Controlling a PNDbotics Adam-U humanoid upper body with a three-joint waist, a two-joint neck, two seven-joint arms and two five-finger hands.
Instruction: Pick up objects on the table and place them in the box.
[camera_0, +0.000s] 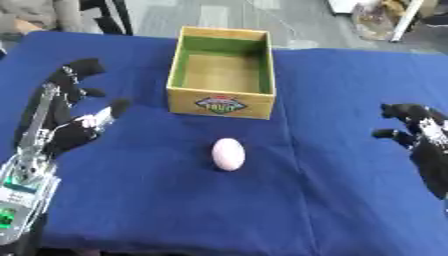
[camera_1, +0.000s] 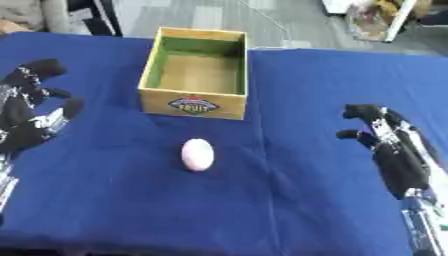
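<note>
A big blue cloth covers the whole table. On it, toward 12 o'clock, sits the box, yellow outside and green inside, with a little fruit picture on its near wall; it looks empty. The left hand is out at 9 o'clock, raised, its fingers spread and holding nothing. The right hand is at 3 o'clock, fingers relaxed and also holding nothing. Both hands are well apart from the smallest thing, a pale pink ball, which lies on its own near the middle of the cloth, just at 6 o'clock from the box. The ball is probably light and smooth (maybe a toy, I cannot tell), so it could roll away or slip. It may dent if squeezed. I think the best place to hold it is around its fat middle, thumb on one side and fingers on the other.
</note>
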